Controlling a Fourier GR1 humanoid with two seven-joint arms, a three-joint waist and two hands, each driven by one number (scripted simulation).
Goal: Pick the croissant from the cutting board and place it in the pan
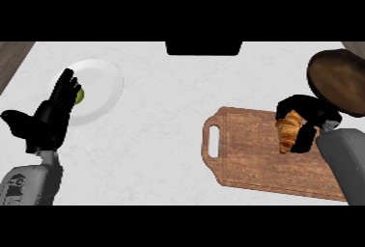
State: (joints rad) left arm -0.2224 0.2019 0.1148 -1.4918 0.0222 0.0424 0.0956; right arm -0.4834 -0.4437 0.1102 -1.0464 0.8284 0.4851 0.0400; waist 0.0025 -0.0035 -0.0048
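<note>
A golden-brown croissant [288, 130] is held in my right hand [311, 115], whose fingers curl round it over the right end of the wooden cutting board [249, 159]. The dark round pan [341, 81] sits just beyond the hand at the far right, partly cut off by the view's edge. My left hand [51, 113] rests open at the left, fingers pointing up, in front of a white plate.
A white plate [96, 89] with a small green item [80, 96] stands at the left, partly covered by my left hand. A dark rectangular object [204, 48] sits at the counter's back edge. The cutting board has a handle slot [212, 141] on its left side.
</note>
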